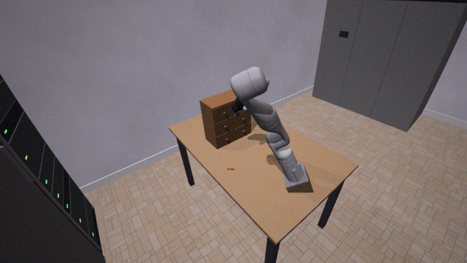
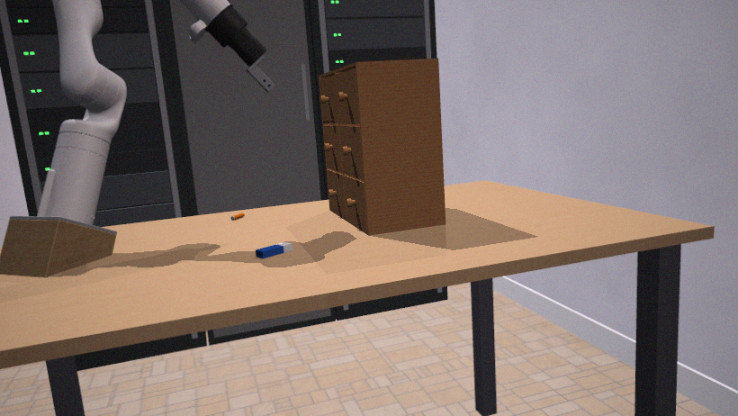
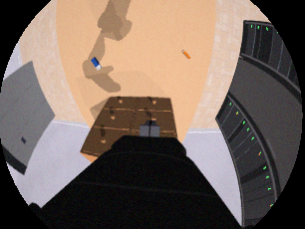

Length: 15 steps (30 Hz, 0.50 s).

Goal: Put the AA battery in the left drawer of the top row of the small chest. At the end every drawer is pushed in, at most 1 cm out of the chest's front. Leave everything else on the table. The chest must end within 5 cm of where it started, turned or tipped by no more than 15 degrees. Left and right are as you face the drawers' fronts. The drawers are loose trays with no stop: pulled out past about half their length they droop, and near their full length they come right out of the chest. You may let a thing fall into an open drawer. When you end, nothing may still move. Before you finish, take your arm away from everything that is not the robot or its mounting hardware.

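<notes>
The top view shows the battery (image 1: pixel 230 168) (image 2: pixel 237 216) (image 3: pixel 185 54), an orange cylinder, lying on its side on the bench (image 1: pixel 245 199) (image 2: pixel 180 299) (image 3: pixel 159 45), out in front of the chest (image 1: pixel 209 125) (image 2: pixel 402 149) (image 3: pixel 125 116) and well apart from it. The chest stands upright, with two columns of three drawers, each with a round knob; every drawer looks pushed in, though the arm (image 1: pixel 271 120) (image 2: pixel 93 87) covers part of the upper right one from above.

The claw (image 1: pixel 236 114) (image 2: pixel 267 87) (image 3: pixel 151 125) is closed, its fingers together and nothing between them. It hangs tilted, pointing down toward the chest, high above the bench at about the level of the top row. The exterior view shows a gap between its tips and the drawer fronts.

A blue block (image 2: pixel 274 250) (image 3: pixel 96 63) with a white end lies flat in the arm's shadow, in front of the chest and apart from the battery. The arm's wedge-shaped base (image 1: pixel 299 188) (image 2: pixel 25 248) sits on the bench.
</notes>
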Available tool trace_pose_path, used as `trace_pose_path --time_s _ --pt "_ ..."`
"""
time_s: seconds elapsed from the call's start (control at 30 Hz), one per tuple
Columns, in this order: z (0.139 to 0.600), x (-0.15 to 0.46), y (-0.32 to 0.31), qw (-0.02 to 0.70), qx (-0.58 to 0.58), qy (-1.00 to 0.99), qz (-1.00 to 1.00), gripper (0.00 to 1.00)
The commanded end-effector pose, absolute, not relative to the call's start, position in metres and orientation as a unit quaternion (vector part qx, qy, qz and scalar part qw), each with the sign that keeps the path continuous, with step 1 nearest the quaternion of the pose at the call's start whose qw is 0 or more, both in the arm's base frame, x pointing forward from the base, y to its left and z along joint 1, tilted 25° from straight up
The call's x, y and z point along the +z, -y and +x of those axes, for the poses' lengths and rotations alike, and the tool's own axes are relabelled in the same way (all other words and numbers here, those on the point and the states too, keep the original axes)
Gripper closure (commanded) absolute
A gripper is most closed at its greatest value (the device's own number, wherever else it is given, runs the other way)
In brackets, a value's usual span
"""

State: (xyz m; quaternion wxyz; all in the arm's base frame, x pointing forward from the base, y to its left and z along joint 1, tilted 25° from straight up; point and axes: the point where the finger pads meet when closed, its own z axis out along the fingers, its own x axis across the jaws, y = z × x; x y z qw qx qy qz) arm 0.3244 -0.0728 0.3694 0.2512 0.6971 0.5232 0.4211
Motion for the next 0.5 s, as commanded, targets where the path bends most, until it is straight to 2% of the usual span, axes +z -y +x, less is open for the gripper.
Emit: trace_pose_path --time_s 0.0,0.47 --pt "0.322 0.376 0.074 0.244 0.416 -0.527 0.7 1.0" --pt "0.305 0.386 0.078 0.195 0.378 -0.554 0.716 1.0"
